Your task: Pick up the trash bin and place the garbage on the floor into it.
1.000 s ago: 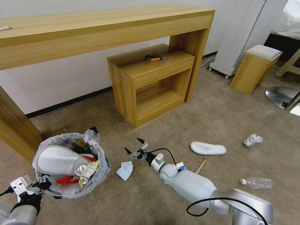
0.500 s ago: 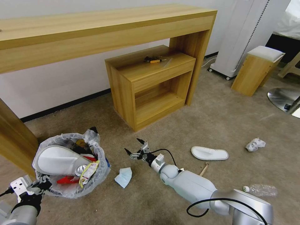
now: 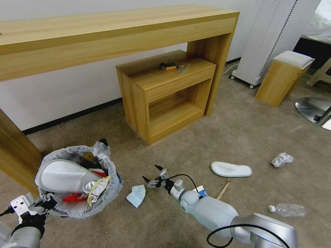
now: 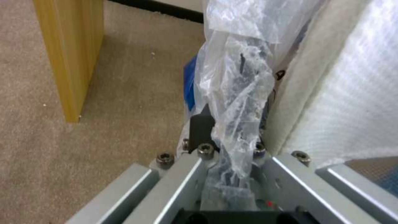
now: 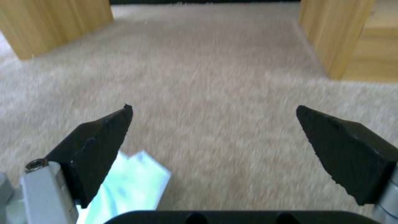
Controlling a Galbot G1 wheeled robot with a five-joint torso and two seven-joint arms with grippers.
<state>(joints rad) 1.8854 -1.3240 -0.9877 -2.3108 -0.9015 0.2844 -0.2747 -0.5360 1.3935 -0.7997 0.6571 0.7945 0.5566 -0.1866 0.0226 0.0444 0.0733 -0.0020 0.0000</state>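
Right gripper (image 5: 213,130) spread above face mask (image 5: 128,183); left gripper (image 4: 226,149) pinches trash bin (image 4: 236,93).

Light was even, bright and soft, casting faint shadows beneath the desk (image 3: 103,38) and cabinet (image 3: 165,93). The head view bowed straight edges toward its borders. The right wrist view showed motion-smeared carpet (image 5: 215,77); the left wrist view was soft, its plastic bag (image 4: 236,77) glaring.

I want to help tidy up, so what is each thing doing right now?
Trash bin: full, held by left claw.
Right claw: open, empty, above carpet.
Pale face mask: on carpet beside right claw.
White slipper: flat on carpet.
Clear bottle: lying down.
White wad: crumpled on carpet.
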